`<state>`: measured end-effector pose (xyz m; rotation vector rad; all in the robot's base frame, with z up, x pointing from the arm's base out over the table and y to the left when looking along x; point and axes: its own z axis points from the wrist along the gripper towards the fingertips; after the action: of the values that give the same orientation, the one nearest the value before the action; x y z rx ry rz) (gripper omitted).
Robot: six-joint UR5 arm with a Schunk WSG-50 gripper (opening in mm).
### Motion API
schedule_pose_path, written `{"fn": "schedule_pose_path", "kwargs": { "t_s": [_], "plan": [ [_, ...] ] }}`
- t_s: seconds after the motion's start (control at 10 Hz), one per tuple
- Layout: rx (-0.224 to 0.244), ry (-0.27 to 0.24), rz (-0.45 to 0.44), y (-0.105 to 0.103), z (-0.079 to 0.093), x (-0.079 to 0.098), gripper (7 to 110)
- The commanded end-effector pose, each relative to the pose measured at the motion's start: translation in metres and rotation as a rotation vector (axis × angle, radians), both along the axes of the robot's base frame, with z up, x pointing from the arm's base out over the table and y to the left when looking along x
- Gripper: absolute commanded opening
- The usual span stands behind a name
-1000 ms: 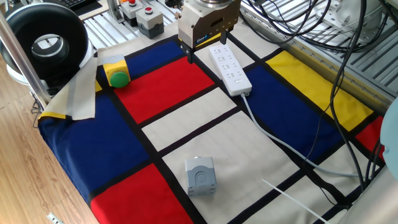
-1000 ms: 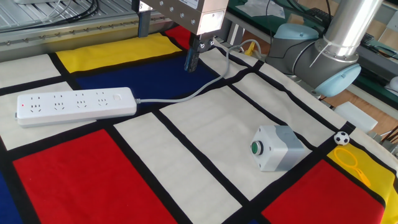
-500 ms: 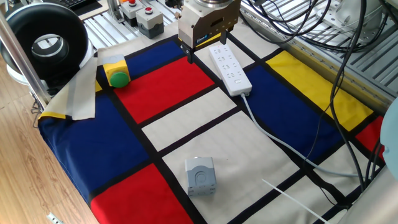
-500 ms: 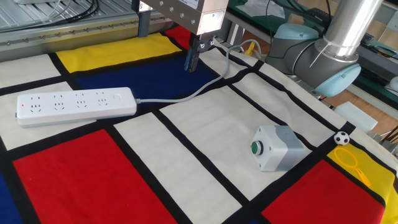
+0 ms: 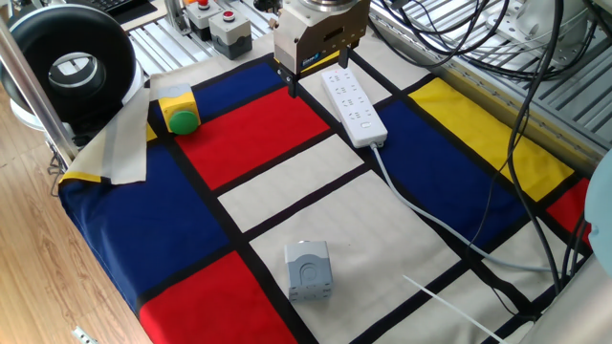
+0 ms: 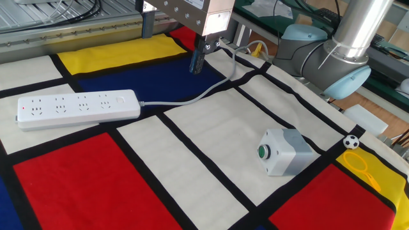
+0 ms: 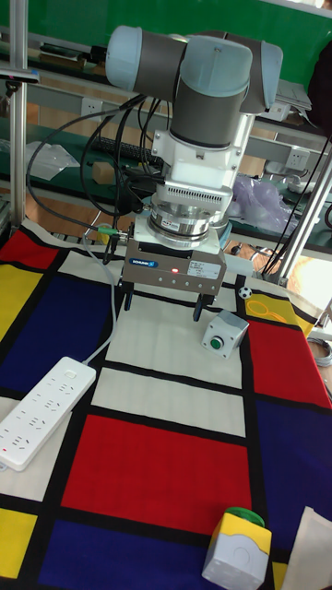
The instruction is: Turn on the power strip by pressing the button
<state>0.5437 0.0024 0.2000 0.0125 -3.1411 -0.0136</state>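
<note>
The power strip point(image 5: 354, 105) point(image 6: 77, 107) point(image 7: 41, 406) is a long white bar lying flat on the chequered cloth, with its white cable point(image 6: 192, 97) trailing off one end. The button point(image 6: 120, 99) point(image 5: 367, 125) is a small pale switch at that cable end. My gripper point(image 7: 162, 304) point(image 5: 318, 75) point(image 6: 171, 41) hangs above the cloth, well away from the strip and touching nothing. The tall fixed view shows a wide gap between its dark fingers point(image 7: 195, 311), so it is open and holds nothing.
A small grey box with a green button point(image 6: 285, 151) point(image 5: 308, 270) point(image 7: 224, 334) stands on the cloth. A yellow box with a green dome button point(image 5: 180, 113) point(image 7: 235, 544) sits near one edge. Grey boxes with red buttons point(image 5: 229, 29) and loose cables point(image 5: 535, 115) lie beyond the cloth.
</note>
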Motion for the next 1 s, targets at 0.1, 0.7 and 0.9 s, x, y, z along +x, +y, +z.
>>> {"fn": "schedule_pose_path", "kwargs": {
  "t_s": [0.1, 0.7, 0.9],
  "plan": [
    [-0.085, -0.143, 0.185, -0.0156, 0.0009, 0.0374, 107],
    [-0.092, -0.125, 0.199, -0.017, 0.0002, 0.0332, 7],
    [-0.084, -0.144, 0.208, -0.0144, 0.0006, 0.0378, 7]
  ]
}}
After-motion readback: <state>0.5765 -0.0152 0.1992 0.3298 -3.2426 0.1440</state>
